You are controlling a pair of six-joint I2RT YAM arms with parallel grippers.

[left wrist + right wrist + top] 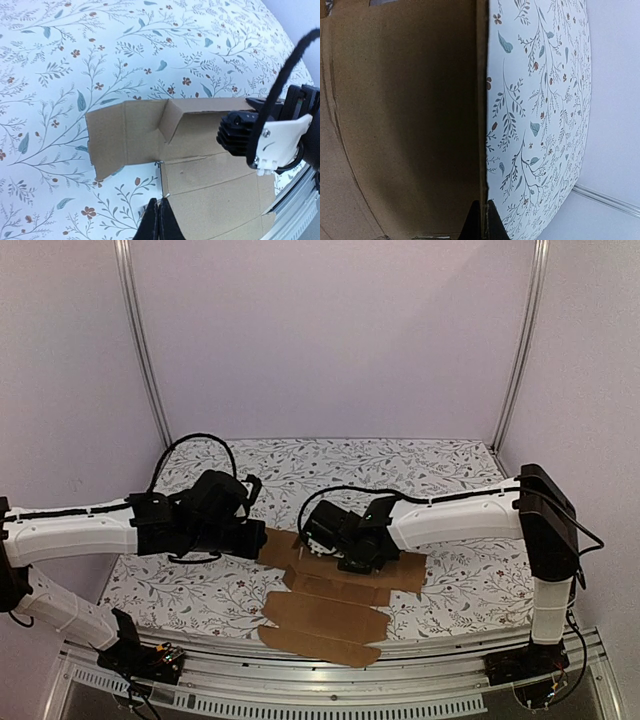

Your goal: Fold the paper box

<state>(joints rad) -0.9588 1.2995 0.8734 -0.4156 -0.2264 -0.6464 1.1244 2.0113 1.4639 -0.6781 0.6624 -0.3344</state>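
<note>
Cardboard is what catches the eye first: the paper box point(330, 615) is a plain brown die-cut sheet, not yet formed, lying opened out on the flowered tablecloth point(400, 470) near the front edge of the table, about midway between the two arm bases. Its stepped panels run from that front edge back toward the middle of the cloth, where both arms reach over it.

From the left, the left gripper point(159, 220) reaches in over the sheet's far left end. Its fingers are brought together with only a hairline gap between them, and the tips overlap a cut edge of the cardboard in view. From where I stand I cannot say whether any cardboard is pinched there, or whether the tips touch it at all.

From the right, the right gripper point(481, 220) comes in across the sheet's far strip. Its fingers are pressed together too, and a straight edge of the cardboard runs directly into the seam between them, so it looks clamped on that edge. The panel beside it is deeply shaded.

Just ahead of the right arm's black nose, one flap point(172, 120) is creased up off the cloth, while the panels around it lie flat.
</note>
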